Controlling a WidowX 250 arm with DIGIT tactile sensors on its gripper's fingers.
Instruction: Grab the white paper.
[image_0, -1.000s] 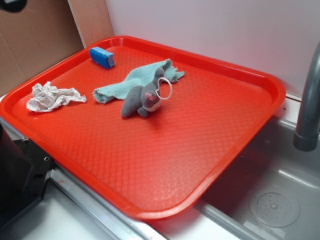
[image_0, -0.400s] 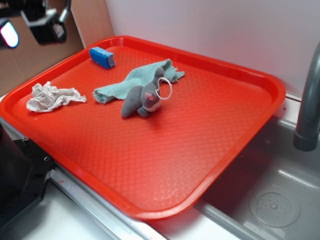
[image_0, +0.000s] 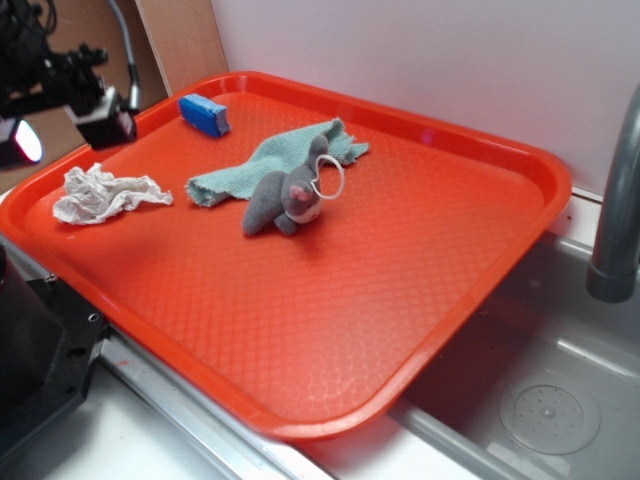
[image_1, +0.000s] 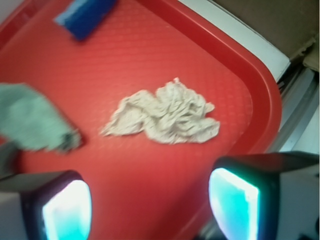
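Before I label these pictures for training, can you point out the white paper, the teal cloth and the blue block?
white paper (image_1: 167, 114): wrist view, on its crumpled middle.
teal cloth (image_0: 270, 160): exterior view, on its middle, clear of the plush toy.
blue block (image_0: 204, 112): exterior view, on its top face.

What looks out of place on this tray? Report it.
Nothing is spilled or broken. The white paper lies crumpled near the red tray's left edge. The teal cloth is bunched, with the grey plush toy lying partly on it. The blue block sits by the back rim.
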